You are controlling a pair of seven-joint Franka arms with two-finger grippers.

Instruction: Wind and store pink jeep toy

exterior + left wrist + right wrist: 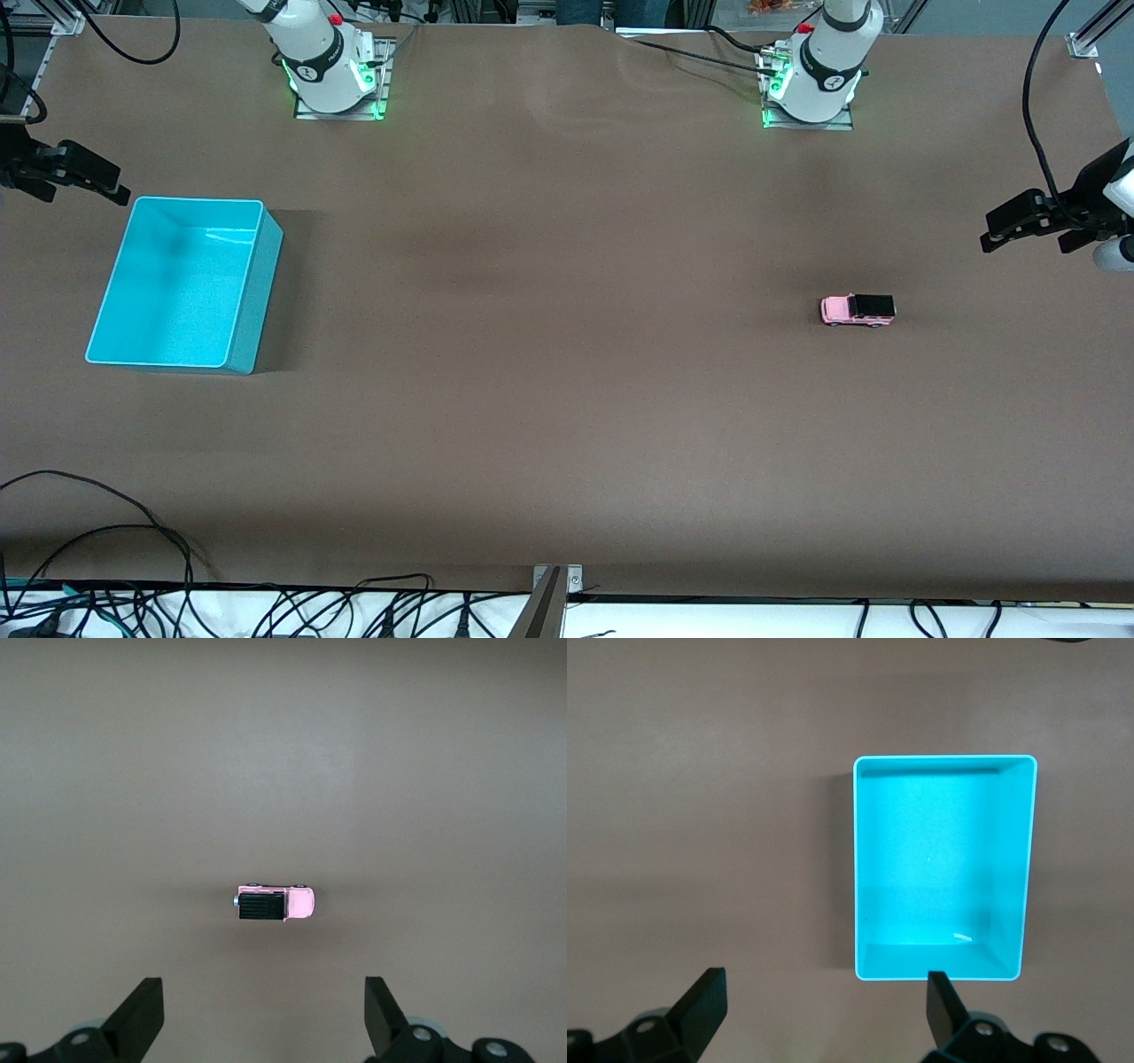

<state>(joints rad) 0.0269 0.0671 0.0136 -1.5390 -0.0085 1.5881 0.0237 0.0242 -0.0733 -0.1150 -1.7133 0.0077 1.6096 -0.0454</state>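
While both grippers hang wide open, empty, left wrist (261, 1014) shows only pink jeep toy (275, 904), right wrist (824, 1005) only bin (943, 866).

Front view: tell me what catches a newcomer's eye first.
The turquoise bin stands out, empty, at the right arm's end of the brown table. Next comes the tiny pink jeep, alone on its wheels toward the left arm's end. Both arms wait: the left gripper and right gripper hang open at the table's ends.

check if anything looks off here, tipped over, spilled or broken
Nothing stands out. The pink jeep toy sits upright on its wheels on the table, the turquoise bin stands level and empty, and both open grippers, left and right, hold nothing.
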